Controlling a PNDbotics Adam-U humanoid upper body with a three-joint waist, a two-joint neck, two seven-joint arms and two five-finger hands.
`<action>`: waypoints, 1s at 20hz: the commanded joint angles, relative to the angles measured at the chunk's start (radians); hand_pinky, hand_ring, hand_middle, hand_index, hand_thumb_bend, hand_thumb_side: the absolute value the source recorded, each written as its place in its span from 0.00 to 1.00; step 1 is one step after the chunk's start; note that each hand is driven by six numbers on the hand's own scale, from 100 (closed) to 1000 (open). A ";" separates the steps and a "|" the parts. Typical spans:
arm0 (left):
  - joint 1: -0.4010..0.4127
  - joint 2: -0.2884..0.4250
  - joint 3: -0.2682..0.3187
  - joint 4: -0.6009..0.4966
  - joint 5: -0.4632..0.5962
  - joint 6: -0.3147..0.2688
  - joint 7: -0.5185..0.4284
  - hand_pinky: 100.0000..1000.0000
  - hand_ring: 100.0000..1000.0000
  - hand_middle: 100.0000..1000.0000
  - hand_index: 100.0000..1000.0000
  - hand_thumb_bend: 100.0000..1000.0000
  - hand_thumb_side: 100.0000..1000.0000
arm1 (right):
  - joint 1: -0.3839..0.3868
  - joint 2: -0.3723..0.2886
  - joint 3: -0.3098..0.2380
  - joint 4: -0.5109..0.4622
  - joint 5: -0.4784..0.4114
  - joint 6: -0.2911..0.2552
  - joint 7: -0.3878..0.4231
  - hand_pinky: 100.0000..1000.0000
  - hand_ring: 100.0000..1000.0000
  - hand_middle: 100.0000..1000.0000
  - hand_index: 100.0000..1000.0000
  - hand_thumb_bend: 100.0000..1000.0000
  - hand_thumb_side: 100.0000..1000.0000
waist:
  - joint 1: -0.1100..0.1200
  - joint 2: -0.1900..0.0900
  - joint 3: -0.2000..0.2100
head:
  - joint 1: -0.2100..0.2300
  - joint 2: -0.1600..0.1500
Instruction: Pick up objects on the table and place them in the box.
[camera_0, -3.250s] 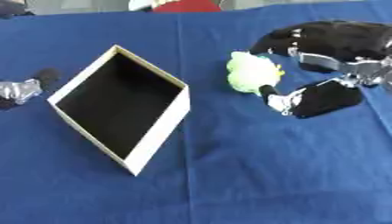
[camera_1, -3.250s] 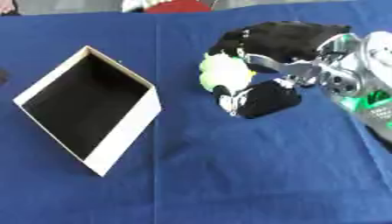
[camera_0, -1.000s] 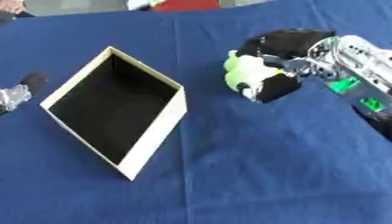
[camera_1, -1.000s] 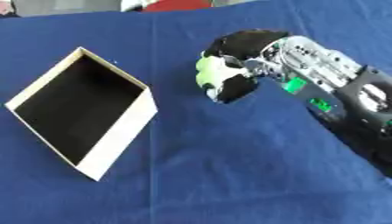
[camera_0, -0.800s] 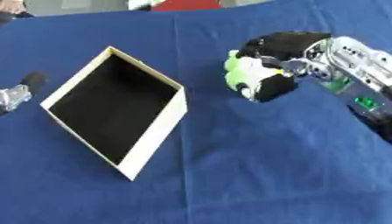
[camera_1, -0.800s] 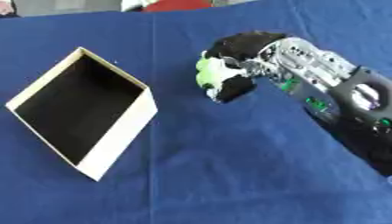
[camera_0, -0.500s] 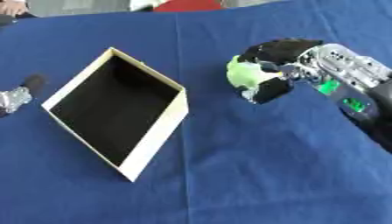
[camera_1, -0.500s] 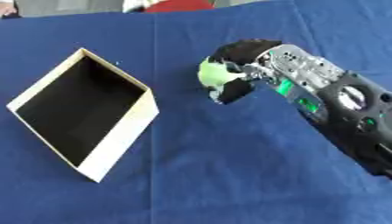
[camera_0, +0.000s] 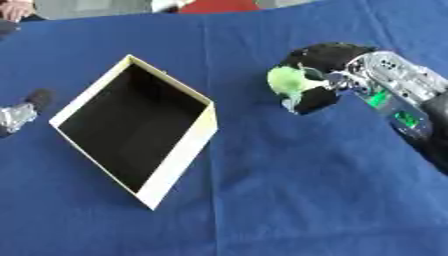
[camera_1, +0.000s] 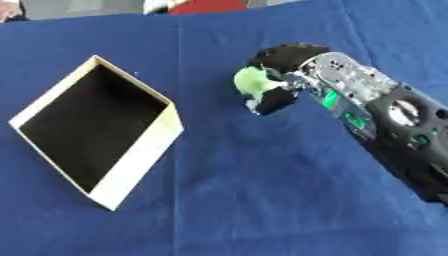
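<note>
Right hand (camera_0: 325, 75): fingers curled round pale green object (camera_0: 286, 81), right of box (camera_0: 179, 155). Box: open, black inside, on blue worktop (camera_0: 289, 190). Left hand (camera_0: 19, 112): at left edge, finger state unclear.

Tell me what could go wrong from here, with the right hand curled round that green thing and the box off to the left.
1. The right hand covers much of the green object; only part of it shows past the fingers, so it might slip out in transit.
2. The box sits askew with a raised cream wall facing the hand; a low carry could clip it and shove it.
3. The left hand rests near the box's left side and could get in the way.
</note>
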 joint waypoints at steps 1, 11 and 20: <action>-0.007 0.017 0.012 -0.005 0.007 -0.002 -0.003 0.47 0.63 0.62 0.78 0.46 0.58 | -0.021 -0.013 -0.014 0.023 0.020 0.006 0.003 0.96 0.94 0.90 0.98 0.09 0.62 | 0.003 -0.016 0.002 | -0.003 -0.013; -0.003 0.012 0.016 -0.004 0.008 0.000 -0.001 0.46 0.62 0.61 0.77 0.46 0.58 | -0.025 0.015 -0.017 0.109 -0.072 0.069 -0.137 0.83 0.76 0.68 0.80 0.00 0.00 | 0.003 -0.018 0.003 | -0.003 -0.013; -0.001 0.011 0.017 -0.003 0.009 0.001 0.000 0.46 0.62 0.61 0.77 0.46 0.59 | -0.023 0.010 -0.024 0.071 -0.115 0.124 -0.208 0.79 0.68 0.63 0.75 0.00 0.01 | 0.001 -0.021 0.003 | 0.004 -0.008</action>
